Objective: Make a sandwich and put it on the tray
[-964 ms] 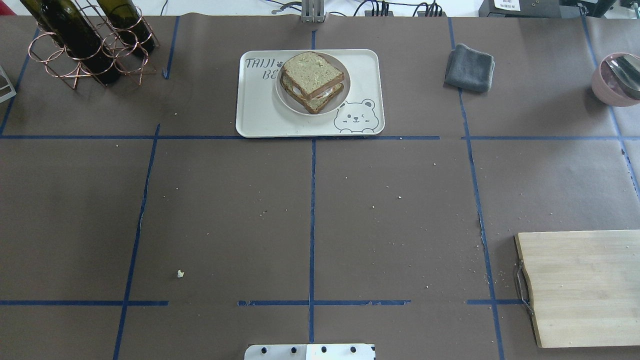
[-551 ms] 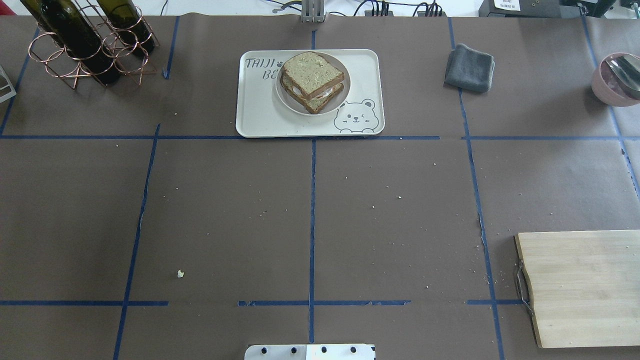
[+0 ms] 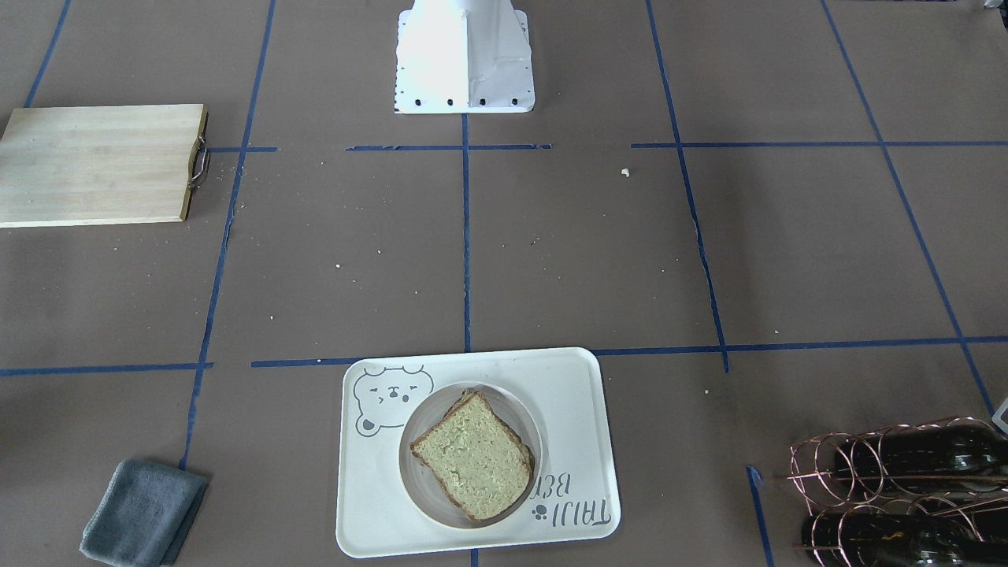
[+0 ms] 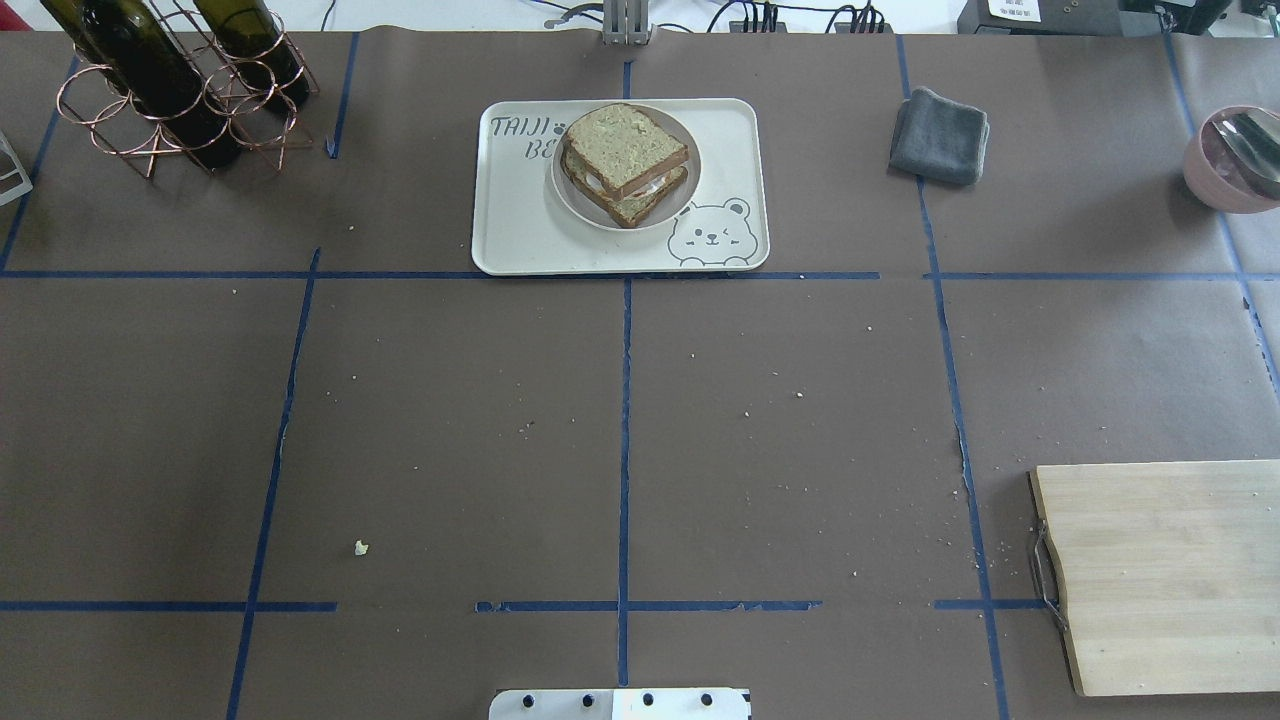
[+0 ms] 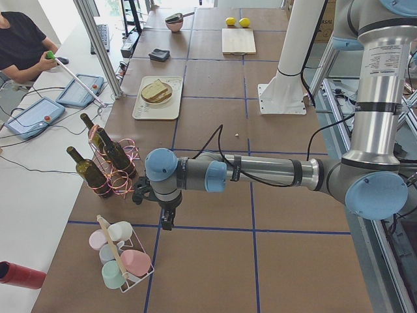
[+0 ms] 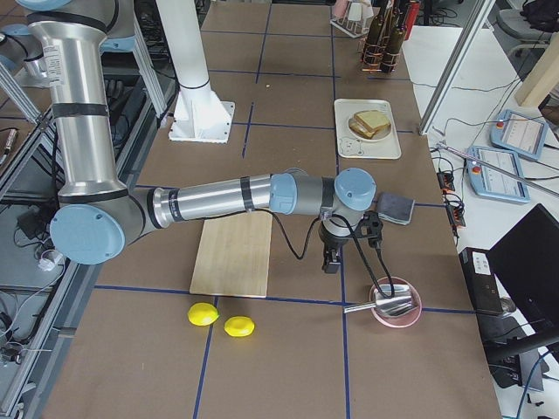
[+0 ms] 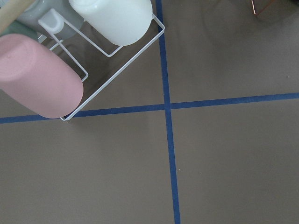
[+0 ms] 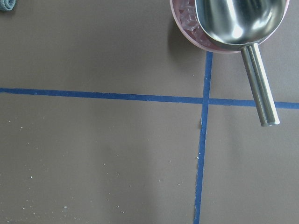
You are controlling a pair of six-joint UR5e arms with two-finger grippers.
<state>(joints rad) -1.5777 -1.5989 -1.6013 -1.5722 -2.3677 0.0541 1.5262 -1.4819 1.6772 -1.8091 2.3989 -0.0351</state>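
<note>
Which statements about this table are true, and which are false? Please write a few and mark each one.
1. The sandwich lies on a plate that sits on the tray. True.
2. The cloth lies on the tray. False: it lies on the table, apart from the tray.
3. The left gripper holds the sandwich. False: it hangs near the pink cup, far from the tray.
4. Two lemons lie near the board. True.
5. The scoop lies on the board. False: it rests in the pink bowl.
</note>
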